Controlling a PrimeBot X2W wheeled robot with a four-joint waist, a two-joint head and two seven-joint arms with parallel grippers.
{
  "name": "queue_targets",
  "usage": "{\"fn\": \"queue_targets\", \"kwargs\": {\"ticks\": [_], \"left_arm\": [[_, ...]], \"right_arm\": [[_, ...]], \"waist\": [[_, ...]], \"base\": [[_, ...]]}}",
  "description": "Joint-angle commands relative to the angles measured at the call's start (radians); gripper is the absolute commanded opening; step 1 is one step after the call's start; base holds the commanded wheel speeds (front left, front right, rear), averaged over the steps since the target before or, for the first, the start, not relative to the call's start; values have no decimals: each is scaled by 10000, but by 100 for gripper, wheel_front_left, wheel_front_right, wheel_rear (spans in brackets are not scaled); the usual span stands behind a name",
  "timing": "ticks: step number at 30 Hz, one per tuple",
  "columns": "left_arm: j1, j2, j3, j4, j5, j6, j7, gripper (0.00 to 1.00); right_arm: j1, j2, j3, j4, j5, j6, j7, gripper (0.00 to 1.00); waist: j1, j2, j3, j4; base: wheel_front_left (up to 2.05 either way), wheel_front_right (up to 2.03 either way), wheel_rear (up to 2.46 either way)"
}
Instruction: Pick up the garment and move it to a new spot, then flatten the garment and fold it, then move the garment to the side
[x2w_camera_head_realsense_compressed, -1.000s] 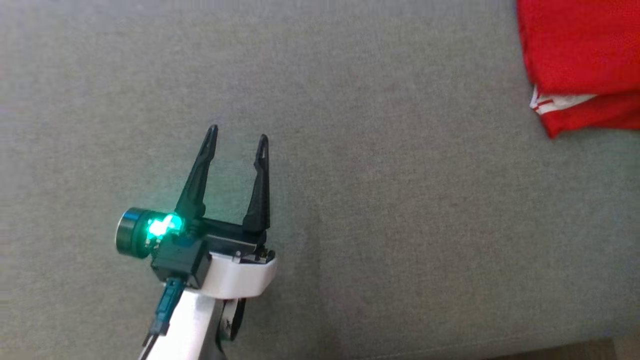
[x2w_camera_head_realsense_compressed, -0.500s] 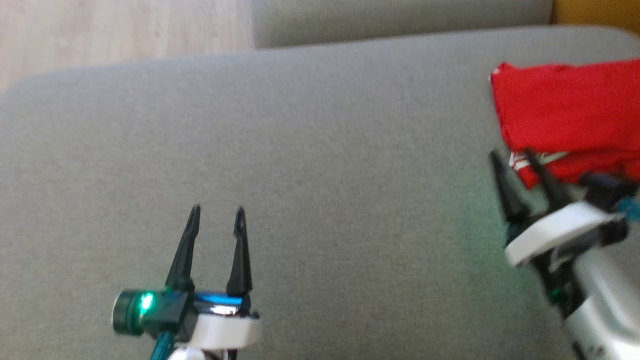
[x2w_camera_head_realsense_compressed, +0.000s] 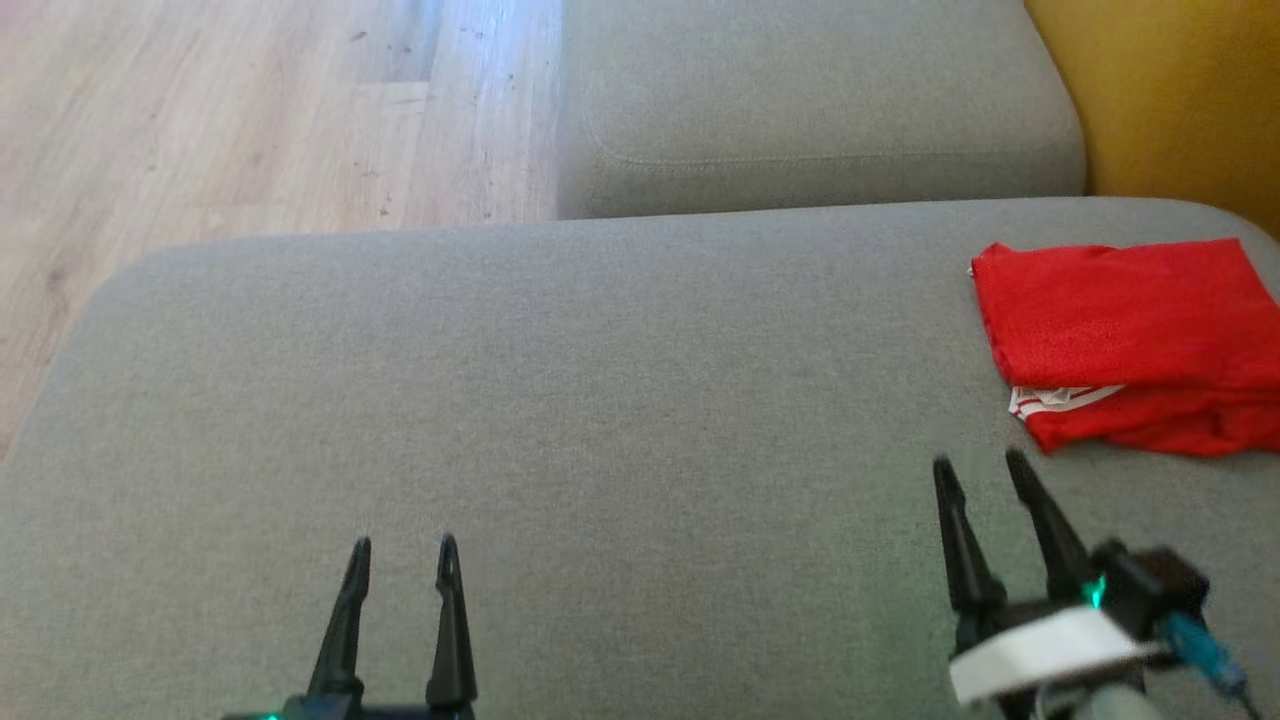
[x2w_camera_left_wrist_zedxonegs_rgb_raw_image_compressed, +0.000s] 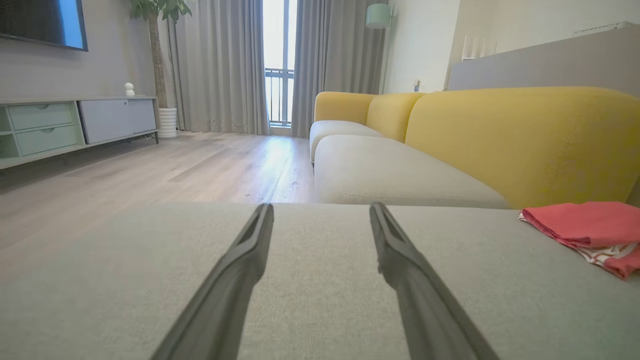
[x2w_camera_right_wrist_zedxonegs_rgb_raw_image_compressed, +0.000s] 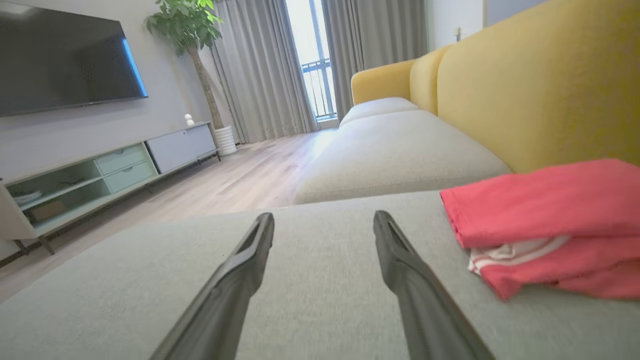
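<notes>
The garment (x2w_camera_head_realsense_compressed: 1130, 340) is red with a white striped trim and lies folded at the right end of the grey sofa cushion (x2w_camera_head_realsense_compressed: 600, 420). It also shows as a folded red garment (x2w_camera_left_wrist_zedxonegs_rgb_raw_image_compressed: 590, 235) in the left wrist view and, closer, as the garment (x2w_camera_right_wrist_zedxonegs_rgb_raw_image_compressed: 545, 225) in the right wrist view. My right gripper (x2w_camera_head_realsense_compressed: 978, 470) is open over the cushion, just in front and to the left of the garment, not touching it. Far to the left, my left gripper (x2w_camera_head_realsense_compressed: 404, 550) is open over bare cushion, holding nothing.
A second grey seat cushion (x2w_camera_head_realsense_compressed: 810, 110) lies beyond, with the yellow sofa back (x2w_camera_head_realsense_compressed: 1180, 110) at the right. Wooden floor (x2w_camera_head_realsense_compressed: 230, 120) is past the cushion's left and far edges. A TV cabinet (x2w_camera_right_wrist_zedxonegs_rgb_raw_image_compressed: 100, 170) and a potted plant (x2w_camera_right_wrist_zedxonegs_rgb_raw_image_compressed: 200, 60) stand across the room.
The head view has tilted up and away, so the floor and far cushion now show. Both grippers sit lower in the picture; the right one came into view. The garment lies as before.
</notes>
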Motion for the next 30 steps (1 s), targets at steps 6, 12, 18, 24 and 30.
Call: {"fn": "queue_targets", "kwargs": {"ticks": [6,12,18,24,30], "left_arm": [[-60,-54,343,-367,139,-87,-53,100],[-138,-62,424,-353,182,-101,-53,100],[347,-6,-11,417,136,-94,17,0],[306,30,91,489,-527,-163,114,0],[127,76,211,607,-1285,-303,250,0]], "right_arm": [[516,212,-92,-649,-423,-9,-107,100],[597,327,-114,-635,-498,-9,-107,100],[1005,336,-291,106,-446,0,16,0],[969,318,-348,179,168,0,133,0],[846,291,-421,183,868,-1,276,0]], "waist": [[3,-1,-101,37],[3,-1,-101,-46],[3,-1,-116,-118],[3,-1,-81,-134],[3,-1,-45,-150]], "base": [[0,0,0],[0,0,0],[0,0,0],[0,0,0],[0,0,0]]}}
